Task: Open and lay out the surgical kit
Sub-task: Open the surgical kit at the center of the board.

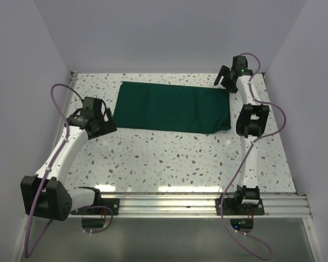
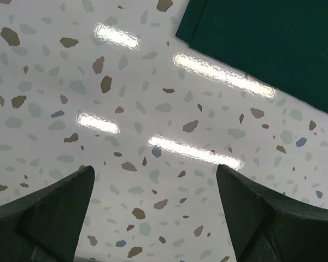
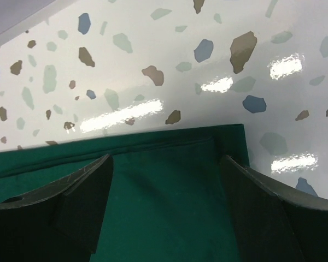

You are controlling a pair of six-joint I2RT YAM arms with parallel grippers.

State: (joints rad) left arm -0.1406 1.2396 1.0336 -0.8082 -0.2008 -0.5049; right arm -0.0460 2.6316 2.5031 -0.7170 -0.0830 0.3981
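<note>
Green wrap (image 1: 172, 106) lies partly unfolded at the far middle of the worktop (image 1: 169, 158), so it is not fully laid out yet, with the right gripper (image 3: 164, 180) open over its far right corner and the left gripper (image 2: 153, 185) open above bare worktop just off its near left corner.

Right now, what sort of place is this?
Probably a robot test bench: left arm and right arm bolted to a rail, a speckled table walled by plain panels, a folded green cloth.
</note>
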